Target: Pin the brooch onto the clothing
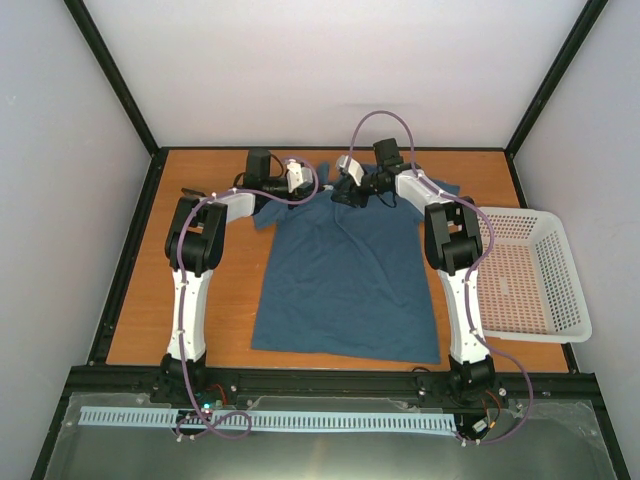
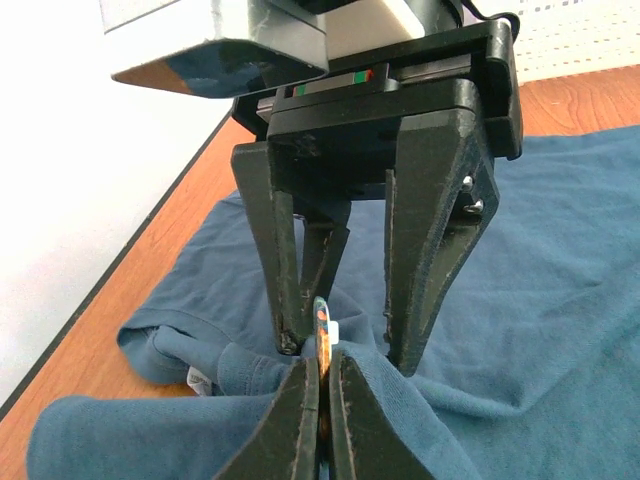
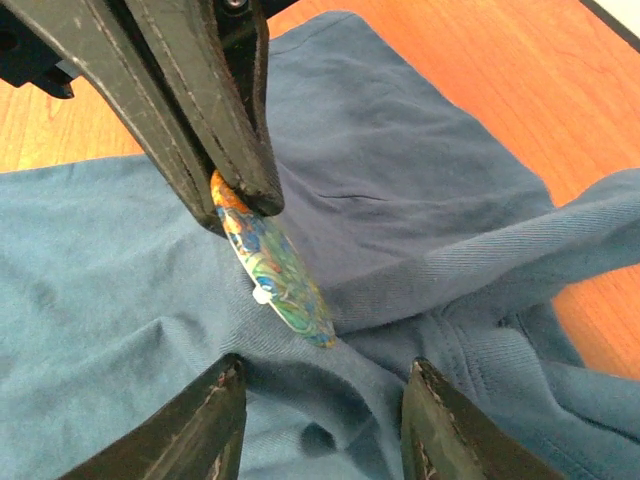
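Orange table [image 1: 225,300], white walls [image 1: 330,70], shirt [image 1: 345,290], left end effector [image 2: 322,362] pinching brooch [image 3: 275,270], right end effector [image 3: 325,372] spread

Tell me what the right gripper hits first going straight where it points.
Probably the T-shirt, bunched between its jaws; the brooch pinched by the left gripper sits just beyond, though depth is unclear.

The brooch [image 3: 272,268] swirls green, blue and orange against the plain teal-blue T-shirt [image 3: 90,290].
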